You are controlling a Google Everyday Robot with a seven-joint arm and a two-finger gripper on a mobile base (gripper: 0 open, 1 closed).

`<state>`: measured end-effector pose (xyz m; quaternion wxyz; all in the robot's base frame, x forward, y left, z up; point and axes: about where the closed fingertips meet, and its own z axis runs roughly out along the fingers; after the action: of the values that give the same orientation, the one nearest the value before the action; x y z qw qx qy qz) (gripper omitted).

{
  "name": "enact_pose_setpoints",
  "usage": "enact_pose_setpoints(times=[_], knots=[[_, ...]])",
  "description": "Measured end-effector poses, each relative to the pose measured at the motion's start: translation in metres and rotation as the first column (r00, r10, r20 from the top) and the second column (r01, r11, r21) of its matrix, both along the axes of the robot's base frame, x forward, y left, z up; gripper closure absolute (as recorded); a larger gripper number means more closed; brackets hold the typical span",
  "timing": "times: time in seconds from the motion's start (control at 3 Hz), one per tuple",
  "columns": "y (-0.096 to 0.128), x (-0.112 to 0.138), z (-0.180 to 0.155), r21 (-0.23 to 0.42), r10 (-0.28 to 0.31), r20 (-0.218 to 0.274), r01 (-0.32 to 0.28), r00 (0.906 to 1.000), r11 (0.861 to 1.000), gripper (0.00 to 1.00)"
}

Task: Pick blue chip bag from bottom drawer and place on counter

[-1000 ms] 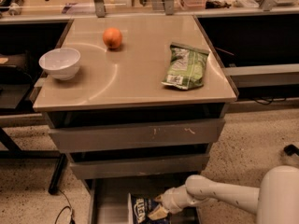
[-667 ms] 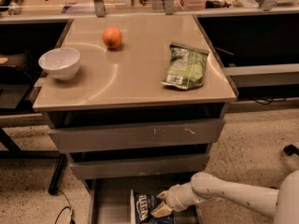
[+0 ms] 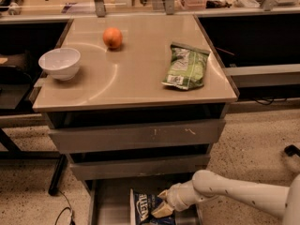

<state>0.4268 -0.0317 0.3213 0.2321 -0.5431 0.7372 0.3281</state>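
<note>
The blue chip bag [image 3: 142, 207], dark navy with white lettering, is in the open bottom drawer [image 3: 112, 203] at the lower middle of the camera view. My gripper [image 3: 159, 209] reaches in from the right on its white arm and sits against the bag's right side, with tan fingers over the foil. The bag is lifted a little and tilted off the drawer floor. The beige counter [image 3: 136, 78] tops the grey drawer unit above.
On the counter are a white bowl [image 3: 59, 63] at the left, an orange [image 3: 113, 37] at the back and a green-and-white chip bag [image 3: 186, 67] at the right. Two shut grey drawer fronts [image 3: 136, 135] hang over the open drawer. Shelving stands on both sides.
The camera has not drawn closer to the drawer unit. My gripper and the blue bag have shifted slightly in the drawer, the bag rising a little with the fingers on it.
</note>
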Motion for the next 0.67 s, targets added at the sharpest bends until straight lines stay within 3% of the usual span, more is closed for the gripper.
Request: enact_pose_setpoints(times=[0.33, 0.67], knots=[[0.005, -0.013, 0.060, -0.009, 0.017, 0.012, -0.017, 0.9998, 1.000, 1.00], [0.013, -0.023, 0.120, -0.020, 0.050, 0.063, -0.049, 0.9968, 0.999, 1.00]])
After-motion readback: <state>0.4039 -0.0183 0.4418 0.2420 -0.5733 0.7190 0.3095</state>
